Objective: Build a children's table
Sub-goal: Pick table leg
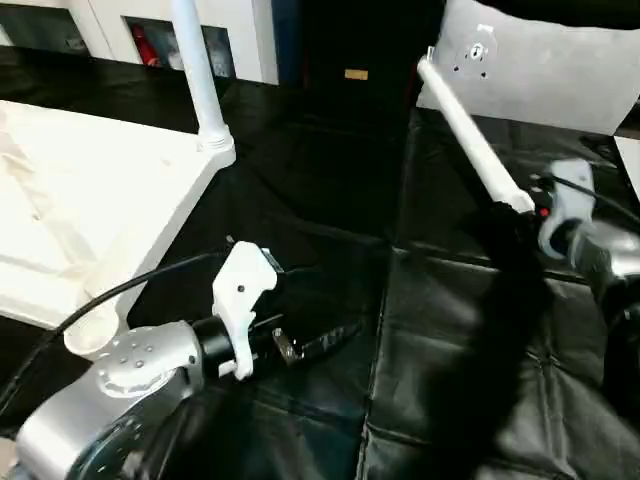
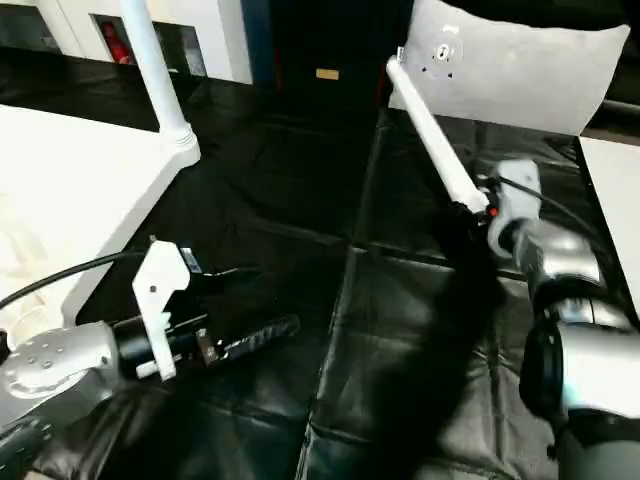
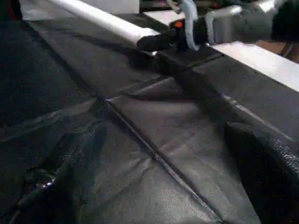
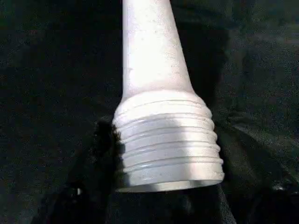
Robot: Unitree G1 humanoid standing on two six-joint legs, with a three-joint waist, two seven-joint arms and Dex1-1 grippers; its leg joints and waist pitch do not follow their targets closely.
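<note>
While the tabletop (image 1: 90,200) lies underside-up at the left of the black-covered surface (image 1: 450,380), one leg (image 1: 200,75) already stands upright in its far corner socket, and a near corner socket (image 1: 90,335) beside the left forearm is empty. This inverted placement exposes the sockets, presumably so that legs can be screwed in from above.

Centre left: the left tool (image 1: 320,340) hovers low over the surface with its fingers spread nearly to their widest and nothing between them. It appears to be waiting clear of the work, perhaps ready to steady the tabletop.

Right: the right tool (image 2: 470,215) is closed on a second leg (image 2: 430,130) close to its wider end. That leg slants up and away from the tool toward a pale panel (image 2: 520,70) at the back, with its far tip near the panel's small fitting. In the right wrist view the leg's threaded collar (image 4: 168,144) lies nearest the camera and the tapered tube runs away from it. Holding the leg by the threaded collar itself probably leaves little of the thread free to enter a socket.

Labels: a small yellowish tag (image 1: 356,74) sits on the dark cabinet at the back, but any writing on it is too small to read. No brand marks can be made out elsewhere.
</note>
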